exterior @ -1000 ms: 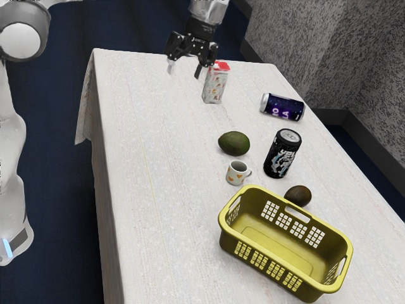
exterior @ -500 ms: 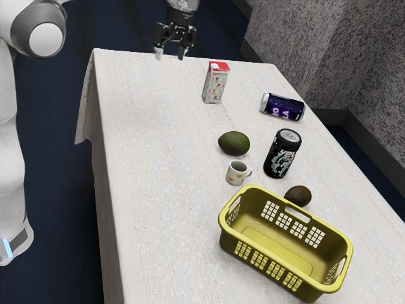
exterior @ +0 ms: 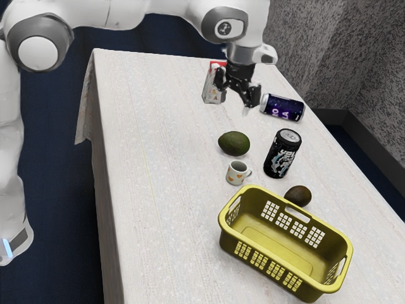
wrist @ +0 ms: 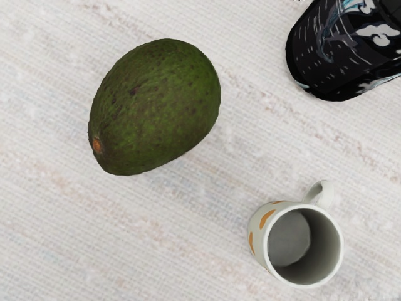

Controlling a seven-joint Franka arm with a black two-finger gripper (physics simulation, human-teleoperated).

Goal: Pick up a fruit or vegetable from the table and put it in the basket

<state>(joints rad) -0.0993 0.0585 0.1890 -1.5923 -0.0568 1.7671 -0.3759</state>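
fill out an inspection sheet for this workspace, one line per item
surface: table under a pale, faintly streaked cloth
job's things: green avocado and smaller dark fruit on the cloth, both outside the upright yellow basket
clutter: upright carton with red top, dark purple can on its side, black can standing, white mug with orange marks, upright
grippers: one hand, fingers apart, raised over the table, holding nothing
cables: nothing seen
surroundings: dark blue floor, grey speckled wall beyond the table
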